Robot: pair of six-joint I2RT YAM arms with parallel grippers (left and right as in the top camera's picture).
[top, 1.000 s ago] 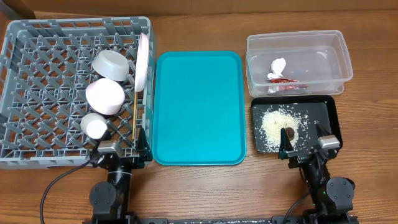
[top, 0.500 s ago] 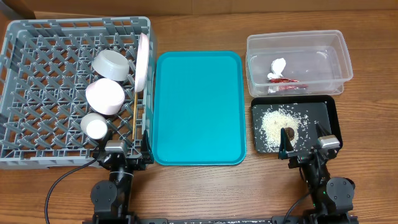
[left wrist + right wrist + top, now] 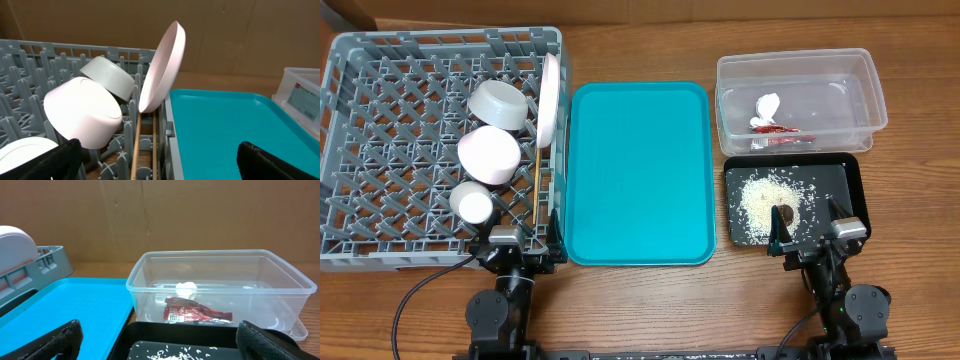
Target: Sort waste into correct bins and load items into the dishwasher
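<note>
The grey dish rack [image 3: 380, 120] holds the white plate [image 3: 551, 98] on edge, the grey-green bowl [image 3: 498, 103], the pinkish-white bowl [image 3: 488, 155], the white cup [image 3: 473, 204] and the chopsticks [image 3: 539, 190]. The clear tub [image 3: 800, 62] holds the red-and-white wrapper [image 3: 775, 135], also in the right wrist view [image 3: 197, 313]. The black tray [image 3: 840, 180] holds rice [image 3: 760, 200] and a brown lump [image 3: 786, 213]. My left gripper [image 3: 525, 240] is open and empty at the rack's near right corner. My right gripper [image 3: 810, 235] is open and empty at the black tray's near edge.
The flat teal serving tray [image 3: 638, 170] lies bare between the rack and the bins. A brown wall [image 3: 200, 215] rises behind the table. Both arm bases sit at the table's front edge.
The left gripper dipped slightly at the rack's near edge a second ago, then held still. The right arm has not moved.
</note>
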